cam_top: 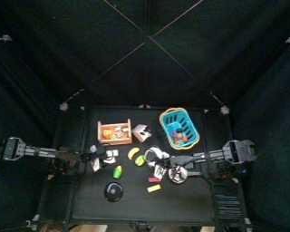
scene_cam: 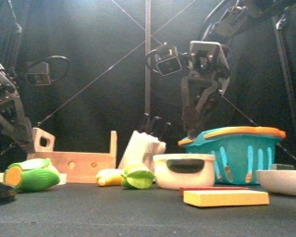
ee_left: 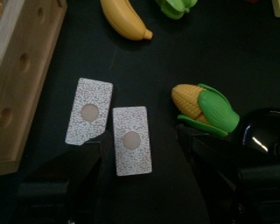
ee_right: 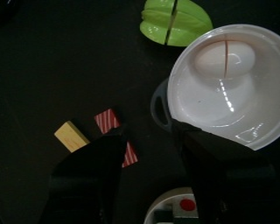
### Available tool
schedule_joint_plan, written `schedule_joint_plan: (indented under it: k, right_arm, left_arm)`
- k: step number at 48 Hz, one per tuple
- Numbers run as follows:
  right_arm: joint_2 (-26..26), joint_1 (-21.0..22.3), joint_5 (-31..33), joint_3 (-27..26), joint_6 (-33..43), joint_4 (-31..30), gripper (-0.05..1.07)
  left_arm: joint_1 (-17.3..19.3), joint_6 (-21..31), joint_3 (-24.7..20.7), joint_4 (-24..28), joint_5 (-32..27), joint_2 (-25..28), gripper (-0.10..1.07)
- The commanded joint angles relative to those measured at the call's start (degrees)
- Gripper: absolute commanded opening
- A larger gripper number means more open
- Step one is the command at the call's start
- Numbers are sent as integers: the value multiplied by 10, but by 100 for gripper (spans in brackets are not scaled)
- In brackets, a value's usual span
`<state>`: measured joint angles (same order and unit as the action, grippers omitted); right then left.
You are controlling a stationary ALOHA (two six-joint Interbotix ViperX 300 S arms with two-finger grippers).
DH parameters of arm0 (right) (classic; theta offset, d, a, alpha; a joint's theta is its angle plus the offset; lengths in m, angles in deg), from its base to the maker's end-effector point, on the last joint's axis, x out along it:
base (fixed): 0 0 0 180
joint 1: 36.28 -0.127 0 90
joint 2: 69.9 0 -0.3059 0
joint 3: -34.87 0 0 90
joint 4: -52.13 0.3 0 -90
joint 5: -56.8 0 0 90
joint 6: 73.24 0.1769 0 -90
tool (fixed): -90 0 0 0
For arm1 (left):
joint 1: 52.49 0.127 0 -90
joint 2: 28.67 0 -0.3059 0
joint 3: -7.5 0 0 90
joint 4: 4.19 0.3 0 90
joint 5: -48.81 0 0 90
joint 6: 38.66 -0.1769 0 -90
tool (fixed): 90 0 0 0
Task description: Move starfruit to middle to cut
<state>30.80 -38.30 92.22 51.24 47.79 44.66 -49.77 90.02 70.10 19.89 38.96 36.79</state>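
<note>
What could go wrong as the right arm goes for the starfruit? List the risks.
1. The white bowl lies between the open right gripper and the starfruit; the jaws could knock it.
2. The starfruit touches the bowl's rim, so a jaw may close on the rim too.

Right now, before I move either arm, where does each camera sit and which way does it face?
Top: high overhead, tilted down toward the back wall; table, blue basket, both arms from the sides.
Front: table height, looking level; basket, wooden crate, arms hanging behind.
Left wrist: on the left arm, looking down at corn, banana, two speckled cards; left gripper at bottom.
Right wrist: on the right arm, over the white bowl and starfruit; right gripper, open.
Shared: top and front both show the basket.
</note>
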Motion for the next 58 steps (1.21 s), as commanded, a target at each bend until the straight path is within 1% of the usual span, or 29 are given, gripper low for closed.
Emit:
schedule_joint_plan:
  k: [1,9,16,22,29,33,41,47,52,58]
  right_arm:
    - [-7,-2,-1,-18,1,-1,81]
    - [14,-11,-6,-43,-3,-13,81]
    - [39,-12,-4,-66,0,-71,81]
    - [58,-13,-4,-88,0,-111,81]
    - [76,-13,-2,-109,-2,-146,81]
    - [88,-12,14,-118,-2,-178,81]
    - [111,-18,78,-135,-2,-237,82]
    - [132,-18,83,-153,-4,-273,83]
    - [145,-18,77,-171,-4,-279,87]
    - [151,-19,71,-183,-5,-271,99]
  left_arm:
    - [-1,-1,-7,3,15,0,95]
    - [4,-6,-11,14,59,-2,95]
    - [4,-24,-17,53,95,-4,95]
    - [4,-36,-20,73,98,-13,95]
    - [5,-40,-15,75,97,-25,95]
    - [5,-40,-11,76,101,-28,95]
    - [5,-40,2,75,110,-29,95]
    - [5,-40,3,76,113,-29,95]
    - [5,-40,4,75,113,-29,95]
    - [6,-40,5,75,113,-29,95]
